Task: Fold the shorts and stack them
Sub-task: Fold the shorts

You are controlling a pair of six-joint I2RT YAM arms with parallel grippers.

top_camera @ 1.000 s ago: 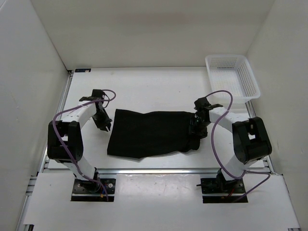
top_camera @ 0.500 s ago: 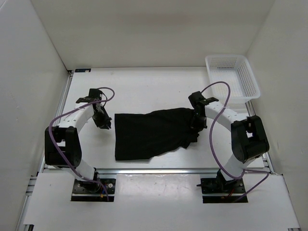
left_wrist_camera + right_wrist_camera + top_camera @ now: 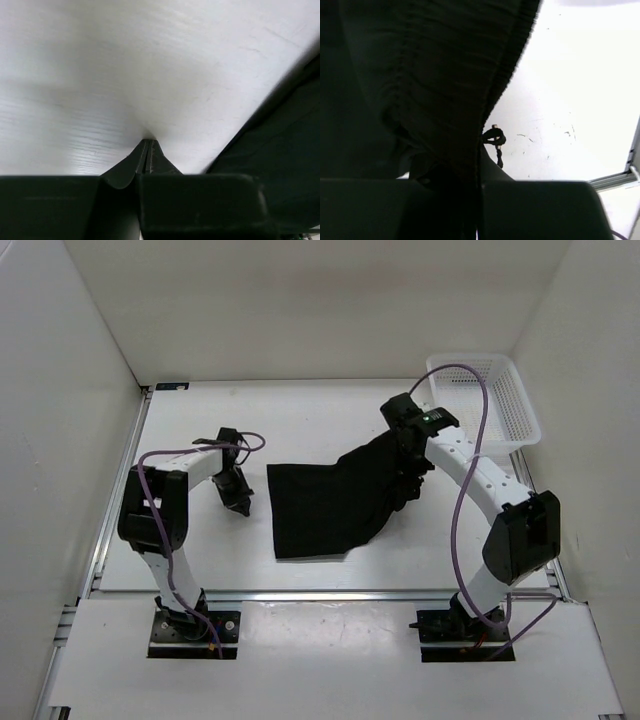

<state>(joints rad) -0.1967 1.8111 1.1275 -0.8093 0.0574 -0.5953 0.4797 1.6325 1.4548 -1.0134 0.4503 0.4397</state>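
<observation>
One pair of black shorts [image 3: 325,505] lies mid-table, its right end lifted off the surface. My right gripper [image 3: 405,443] is shut on that raised end. In the right wrist view the gathered waistband [image 3: 445,80] hangs from the shut jaws, and a knotted drawstring [image 3: 495,137] dangles beside it. My left gripper [image 3: 238,502] is shut and empty, low over the table just left of the shorts' left edge. In the left wrist view its fingertips [image 3: 148,143] meet over bare table, with the shorts [image 3: 280,145] at the right.
A white mesh basket [image 3: 520,405] stands at the back right corner, just behind the right arm. White walls enclose the table on the left, back and right. A metal rail [image 3: 320,592] runs along the near edge.
My right gripper has risen and moved back, lifting the shorts' right end. The cloth has bunched and its left edge slid right. My left gripper has moved right, still shut.
</observation>
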